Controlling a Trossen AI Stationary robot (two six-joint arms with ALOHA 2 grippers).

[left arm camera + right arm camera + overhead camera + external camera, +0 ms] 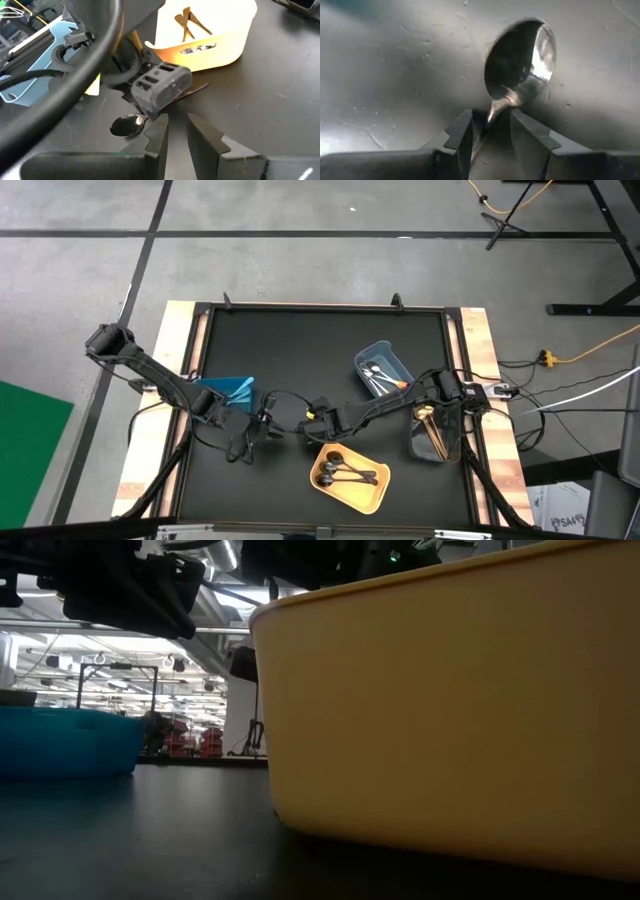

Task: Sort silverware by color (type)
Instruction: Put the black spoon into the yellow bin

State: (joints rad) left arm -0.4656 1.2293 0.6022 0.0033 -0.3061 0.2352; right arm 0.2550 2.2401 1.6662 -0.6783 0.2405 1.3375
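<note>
Metal glints between the right gripper's (pixel 490 131) dark fingers: it has a black spoon (pixel 520 65) pinched by the neck, the bowl lying just above the black table (pixel 300 340). From above, that right gripper (pixel 268 423) sits out past the yellow bin (pixel 349 476), on the side away from the table's right edge, with its long arm stretched across the mat. The left wrist camera catches the same moment: the right gripper's grey head (pixel 160 87) is down over the spoon (pixel 126 125), whose bowl pokes out beside it, and the yellow bin (pixel 205 35) glows just behind.

And the left gripper (pixel 237 442) is right there too, close beside the right one, on the far side from the yellow bin. Its two fingers (pixel 157 140) stand a narrow gap apart with nothing between them, pointing at the spoon.

Inside the yellow bin lie the black spoons (pixel 345 472), heads clustered together. Beyond the bin, farther up the table, a pale blue bin (pixel 382 370) holds silver spoons with orange handles (pixel 378 380). Off toward the right edge from the yellow bin, a dark bin (pixel 437 433) carries the tan spoons (pixel 436 432). A bright blue bin (pixel 232 389) sits behind the two grippers. At table level, the yellow bin's wall (pixel 450 710) fills the picture, with the blue bin (pixel 65 740) far beyond it.
</note>
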